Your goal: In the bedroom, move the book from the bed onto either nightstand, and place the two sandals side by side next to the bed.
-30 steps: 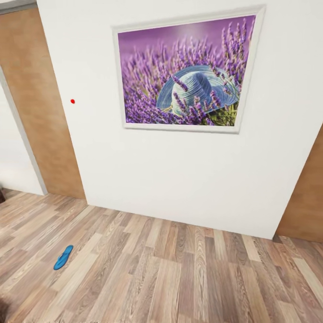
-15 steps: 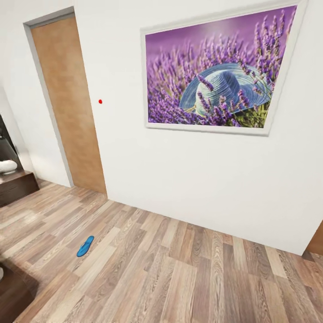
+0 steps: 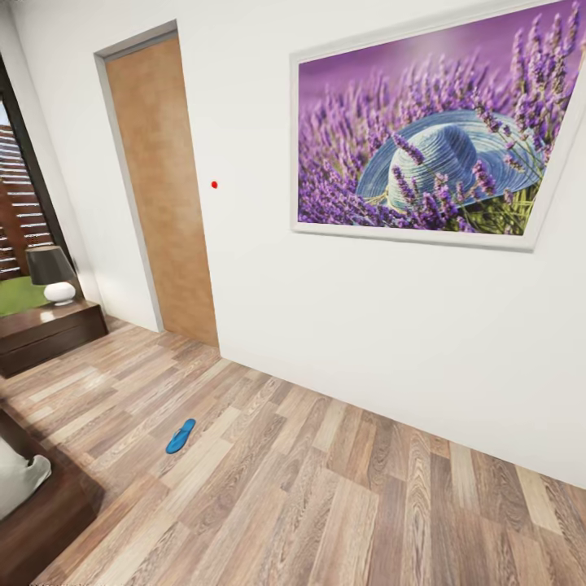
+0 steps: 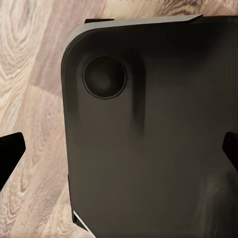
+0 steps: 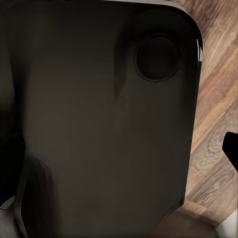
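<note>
One bright blue sandal point(image 3: 181, 436) lies flat on the wood-plank floor, out in the open, a short way from the bed's corner. The bed point(image 3: 45, 521) shows at the lower left as a dark brown frame with a bit of light grey mattress. A low dark brown nightstand point(image 3: 49, 334) stands against the far left wall. The book is out of view. In the left wrist view my left gripper point(image 4: 119, 151) is open, its black fingertips point(image 4: 10, 153) far apart over a dark rounded body. My right gripper point(image 5: 119, 148) hangs over the same kind of dark body, one fingertip point(image 5: 231, 148) at the frame's edge.
A small lamp point(image 3: 52, 275) with a dark shade stands on the nightstand. Behind it a black-framed window point(image 3: 16, 212) shows fence and grass. A wooden door point(image 3: 163, 195) and a lavender painting point(image 3: 439, 138) are on the white wall ahead.
The head view has swung left, so wall, painting and sandal slid rightward in frame. The nightstand with its lamp, the window and the bed's corner have come into view.
</note>
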Robot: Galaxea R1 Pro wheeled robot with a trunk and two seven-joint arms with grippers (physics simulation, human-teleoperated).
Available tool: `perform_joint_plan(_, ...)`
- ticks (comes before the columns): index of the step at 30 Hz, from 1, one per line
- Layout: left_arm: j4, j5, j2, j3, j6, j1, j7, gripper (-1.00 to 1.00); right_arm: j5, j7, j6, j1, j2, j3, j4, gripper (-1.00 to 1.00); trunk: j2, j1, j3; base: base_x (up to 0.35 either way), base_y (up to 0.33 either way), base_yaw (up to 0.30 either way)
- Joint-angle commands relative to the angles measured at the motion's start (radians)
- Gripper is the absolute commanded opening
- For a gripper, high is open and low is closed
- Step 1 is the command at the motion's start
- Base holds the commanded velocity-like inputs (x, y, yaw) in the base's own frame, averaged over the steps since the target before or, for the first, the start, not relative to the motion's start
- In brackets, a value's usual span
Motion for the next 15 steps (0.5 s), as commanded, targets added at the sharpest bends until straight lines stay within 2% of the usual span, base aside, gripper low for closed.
perform_joint_plan(1,-0.001,0.000,0.000,-0.001,-0.002,0.000,0.000,1.00,0.000,-0.001,0.000,0.000,0.000,0.000,-0.001,1.00,0.000,0.000,-0.001,0.079,-0.036,0.062)
perform_joint_plan(6,-0.001,-0.001,-0.001,-0.001,-0.007,0.000,0.003,1.00,0.000,-0.001,0.000,0.000,0.000,0.000,-0.001,1.00,0.000,0.000,-0.001,0.096,-0.097,0.044)
perform_joint_plan(15,-0.001,-0.001,-0.001,-0.001,-0.018,0.000,0.007,1.00,0.000,-0.001,0.000,0.000,0.000,0.000,-0.001,1.00,0.000,0.000,-0.001,0.117,-0.199,0.016)
